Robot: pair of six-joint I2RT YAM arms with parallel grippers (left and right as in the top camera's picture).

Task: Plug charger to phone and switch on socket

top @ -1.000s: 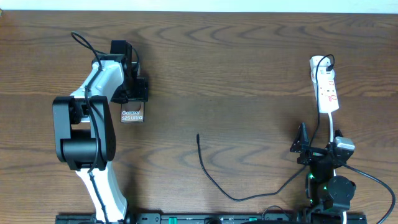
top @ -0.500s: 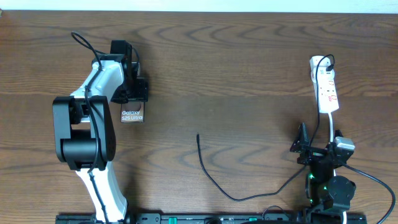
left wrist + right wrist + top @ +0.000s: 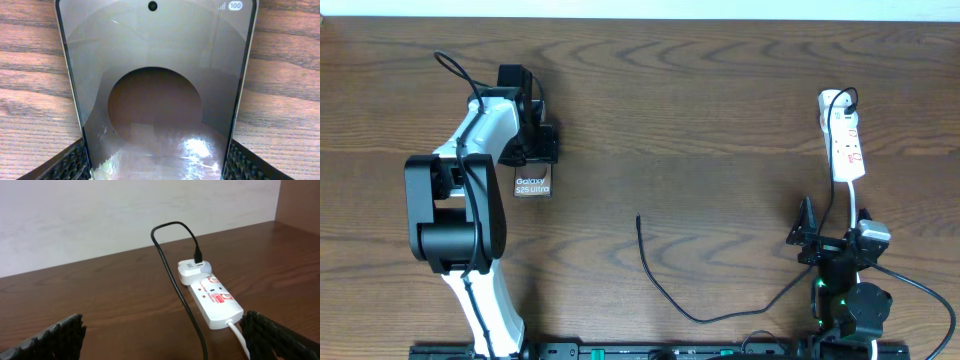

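The phone (image 3: 532, 183) lies flat on the wooden table at the left, its screen text visible. It fills the left wrist view (image 3: 155, 75), showing a dark round shape. My left gripper (image 3: 530, 148) (image 3: 155, 167) is shut on the phone, one pad against each long edge. The charger cable (image 3: 660, 290) curves across the middle, its free tip near the centre. It runs to a white adapter (image 3: 192, 270) in the far end of the socket (image 3: 844, 140) (image 3: 212, 300). My right gripper (image 3: 835, 238) (image 3: 160, 340) is open and empty, just short of the socket.
The socket's white cord (image 3: 240, 335) runs back toward my right arm (image 3: 850, 300), beside the black cable (image 3: 175, 280). A pale wall (image 3: 125, 210) stands behind the table's far edge. My left arm's base (image 3: 538, 355) stands at the left front.
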